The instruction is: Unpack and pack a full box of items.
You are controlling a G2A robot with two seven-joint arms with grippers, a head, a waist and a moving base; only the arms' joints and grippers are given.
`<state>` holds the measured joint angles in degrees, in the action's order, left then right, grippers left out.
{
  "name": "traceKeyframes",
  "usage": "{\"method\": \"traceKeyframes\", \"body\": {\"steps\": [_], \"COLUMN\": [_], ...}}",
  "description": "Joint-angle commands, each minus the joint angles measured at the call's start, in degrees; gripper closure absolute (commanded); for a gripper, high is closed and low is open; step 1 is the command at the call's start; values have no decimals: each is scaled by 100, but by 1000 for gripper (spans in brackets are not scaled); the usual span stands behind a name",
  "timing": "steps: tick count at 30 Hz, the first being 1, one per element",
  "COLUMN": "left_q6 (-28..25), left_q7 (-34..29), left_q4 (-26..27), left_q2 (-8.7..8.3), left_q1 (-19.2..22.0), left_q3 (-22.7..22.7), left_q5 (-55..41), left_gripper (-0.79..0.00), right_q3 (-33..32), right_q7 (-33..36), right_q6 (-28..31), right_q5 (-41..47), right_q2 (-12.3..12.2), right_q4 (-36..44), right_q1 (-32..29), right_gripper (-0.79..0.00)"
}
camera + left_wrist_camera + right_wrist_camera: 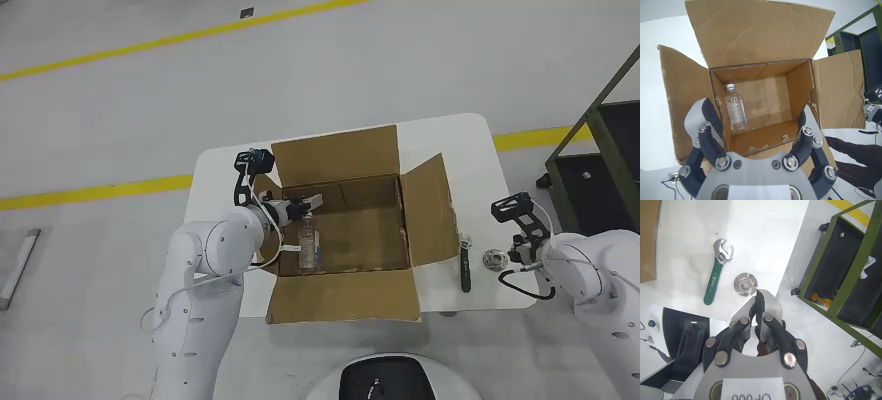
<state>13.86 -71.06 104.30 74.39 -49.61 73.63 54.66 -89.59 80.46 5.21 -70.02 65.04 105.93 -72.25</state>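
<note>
Left gripper [756, 103] hangs open above the box [798, 94] near its rim; right gripper [758, 294] closed.

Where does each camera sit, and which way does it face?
Top view: above the arms, facing down on table and box; left arm, right arm show.
Left wrist view: on that wrist, facing into the box at the bottle; open left gripper shows.
Right wrist view: on that wrist, facing down at wrench and flange; shut right gripper shows.
Shared, top and left wrist: box, bottle.
</note>
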Motion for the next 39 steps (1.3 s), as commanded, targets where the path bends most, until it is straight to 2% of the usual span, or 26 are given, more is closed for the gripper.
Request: {"method": "traceKeyframes", "body": {"steps": [1, 2, 17, 25, 27, 28, 30, 31, 39], "left_q6": [0, 0, 0, 0, 0, 0, 0, 0, 0], "left_q7": [0, 0, 0, 0, 0, 0, 0, 0, 0], "left_q4": [0, 0, 0, 0, 0, 0, 0, 0, 0], "left_q2": [0, 0, 0, 0, 0, 0, 0, 0, 0], "left_q1": [0, 0, 0, 0, 0, 0, 0, 0, 0], "left_q3": [0, 0, 0, 0, 0, 0, 0, 0, 0], "left_q5": [0, 0, 0, 0, 0, 0, 0, 0, 0], "left_gripper": [-785, -785, -785, -785, -785, -785, -785, -785, -785], "right_q3": [43, 43, 75, 291, 376, 420, 487, 524, 647], "right_q7": [-12, -12, -178, 0, 0, -6, -48, -46, -4], "right_q6": [-27, -27, -13, -134, -121, -131, -151, -126, -84], "right_q5": [43, 43, 26, 99, 51, 24, 30, 52, 67], "right_q2": [2, 2, 1, 8, 9, 11, 17, 20, 16], "right_q4": [-111, -111, -159, -447, -565, -627, -756, -825, -1092], "right_q1": [37, 37, -32, 126, 215, 250, 319, 352, 549], "right_gripper": [-502, -785, -785, -785, -536, -323, -292, -237, -323]}}
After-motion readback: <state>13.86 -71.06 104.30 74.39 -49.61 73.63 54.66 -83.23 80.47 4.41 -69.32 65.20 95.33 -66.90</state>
